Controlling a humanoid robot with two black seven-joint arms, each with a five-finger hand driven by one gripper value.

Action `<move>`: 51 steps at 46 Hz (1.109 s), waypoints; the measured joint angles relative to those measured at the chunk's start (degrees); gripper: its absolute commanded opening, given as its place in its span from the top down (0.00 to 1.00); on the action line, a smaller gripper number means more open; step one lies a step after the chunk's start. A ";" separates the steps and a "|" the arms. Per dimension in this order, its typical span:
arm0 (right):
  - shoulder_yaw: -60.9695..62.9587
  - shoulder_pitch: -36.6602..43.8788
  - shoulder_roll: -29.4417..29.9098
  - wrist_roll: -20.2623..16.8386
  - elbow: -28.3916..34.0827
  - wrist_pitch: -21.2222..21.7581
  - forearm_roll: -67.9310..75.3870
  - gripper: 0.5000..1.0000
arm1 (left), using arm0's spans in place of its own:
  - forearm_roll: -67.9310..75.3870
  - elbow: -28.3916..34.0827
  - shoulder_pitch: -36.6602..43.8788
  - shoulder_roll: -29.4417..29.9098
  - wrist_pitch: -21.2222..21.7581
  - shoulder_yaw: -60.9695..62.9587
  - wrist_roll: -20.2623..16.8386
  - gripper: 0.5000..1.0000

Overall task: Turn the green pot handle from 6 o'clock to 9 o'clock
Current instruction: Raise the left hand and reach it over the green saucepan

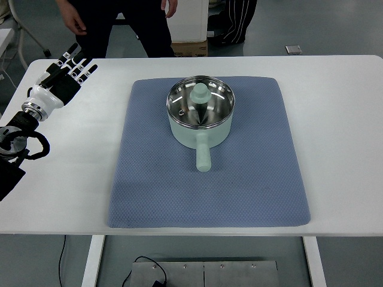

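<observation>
A pale green pot point(200, 115) with a glass lid and a green knob point(200, 92) stands on a blue mat point(179, 191) near its far middle. Its handle point(203, 153) points toward me, at 6 o'clock. My left hand point(67, 70) is over the table's far left, well to the left of the pot, with fingers spread and holding nothing. The right arm is out of view.
The mat lies on a white table point(341, 119). A person in dark clothes point(128, 24) stands behind the far edge, hands hanging near it. A cardboard box point(188, 45) and chair legs are on the floor beyond.
</observation>
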 measured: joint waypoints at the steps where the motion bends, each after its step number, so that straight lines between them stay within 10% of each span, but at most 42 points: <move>1: 0.00 0.00 0.00 0.00 0.00 0.00 0.00 0.00 | -0.01 0.00 0.01 0.00 0.00 0.00 0.00 0.00; 23: 0.01 -0.02 0.00 0.00 -0.01 0.00 0.00 0.00 | 2.05 -2.92 -2.79 0.75 0.00 0.52 0.05 0.00; 51: 0.01 0.01 0.00 0.00 0.01 0.00 0.00 0.00 | 18.53 -32.11 -16.91 2.42 3.90 9.83 0.41 0.00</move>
